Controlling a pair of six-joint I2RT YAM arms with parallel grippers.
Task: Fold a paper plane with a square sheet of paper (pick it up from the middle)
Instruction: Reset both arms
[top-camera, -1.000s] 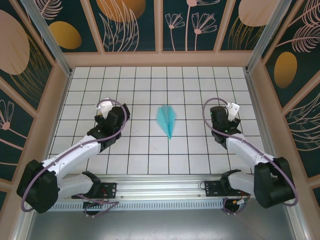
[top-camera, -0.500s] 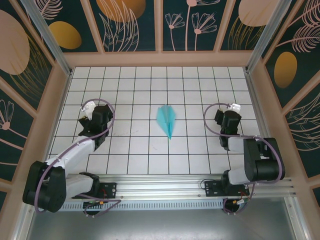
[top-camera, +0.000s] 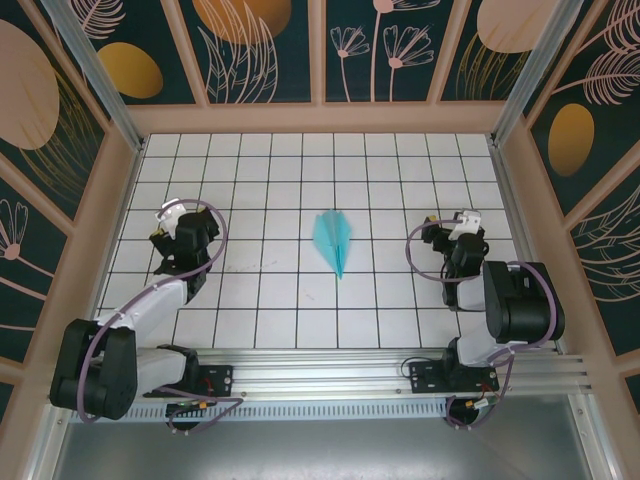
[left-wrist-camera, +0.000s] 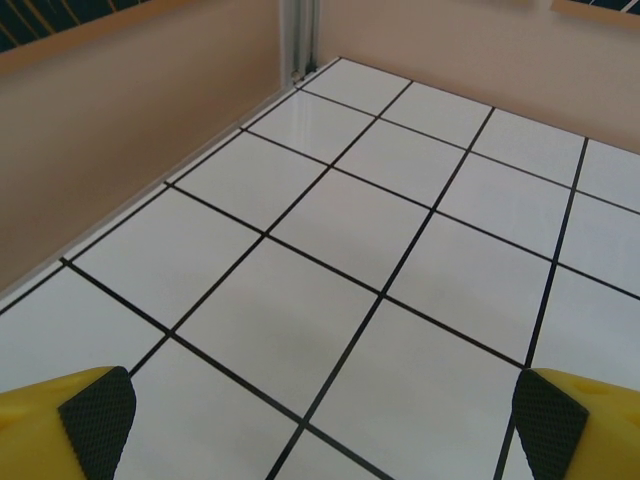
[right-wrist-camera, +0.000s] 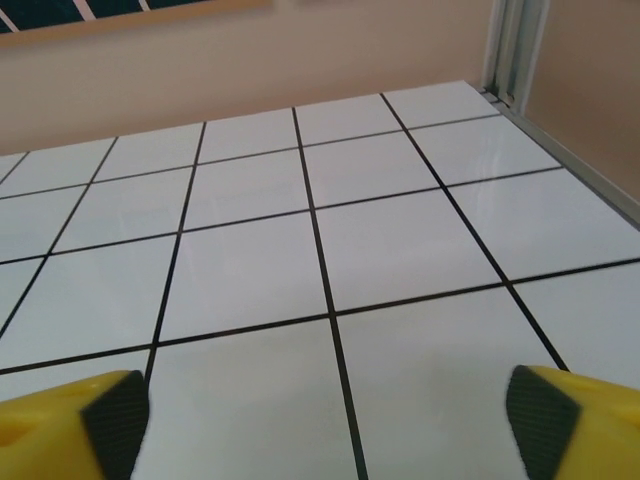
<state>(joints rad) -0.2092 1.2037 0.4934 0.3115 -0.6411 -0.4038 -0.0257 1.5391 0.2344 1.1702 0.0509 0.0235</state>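
The paper plane (top-camera: 334, 238), a slim light cyan dart with its point toward the near edge, lies flat on the tiled table near the middle. My left gripper (top-camera: 170, 222) sits well to its left, folded back near its base. My right gripper (top-camera: 455, 222) sits well to the plane's right. Both stand wide open with nothing between them: the left wrist view has yellow fingers (left-wrist-camera: 70, 425) at the frame's bottom corners over bare tiles, and the right wrist view has its yellow fingers (right-wrist-camera: 565, 420) likewise spread over bare tiles.
Beige walls (top-camera: 320, 118) ring the white gridded table (top-camera: 300, 170). A metal post (left-wrist-camera: 303, 35) stands in the far left corner, another (right-wrist-camera: 515, 45) at the far right. An aluminium rail (top-camera: 320, 375) runs along the near edge.
The left arm has drawn back from the plane toward its own side, and both arms have folded down. The right gripper's jaws have opened wider. The plane has not moved.
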